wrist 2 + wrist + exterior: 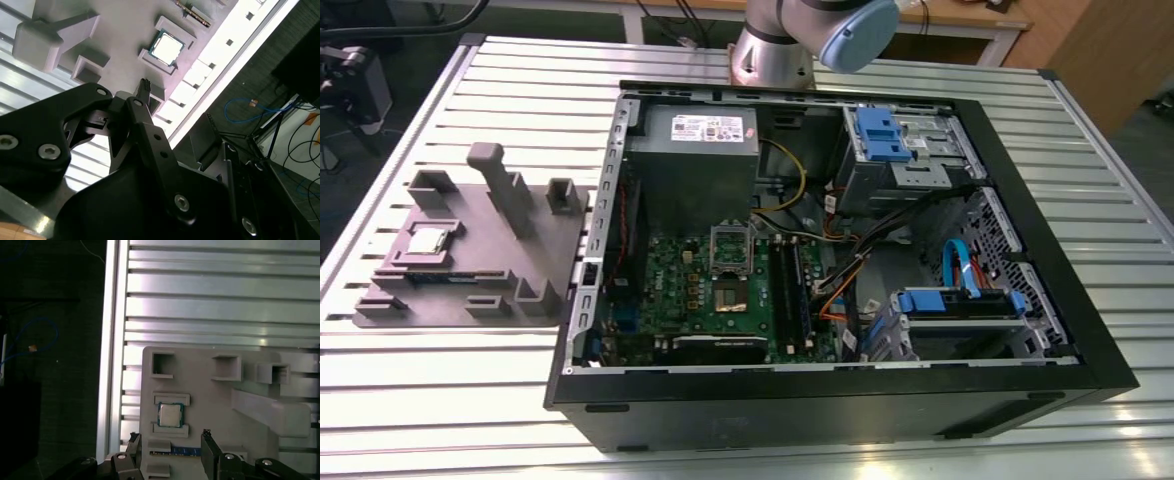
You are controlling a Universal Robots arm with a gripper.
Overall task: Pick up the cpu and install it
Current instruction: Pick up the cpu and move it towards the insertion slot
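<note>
The cpu (427, 241) lies in the grey tray (460, 262) at the exterior view's left, and the end effector (169, 436) hangs near it, released, holding nothing.

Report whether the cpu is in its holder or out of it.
In. The small square silvery-grey cpu lies flat between two pale brackets on the grey fixture plate; the black gripper hangs open, clear of it.

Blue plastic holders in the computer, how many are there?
2. One blue holder sits in the far part of the case, toward the exterior view's right; the other lies nearer, below a blue cable. Others may hide behind the walls.
</note>
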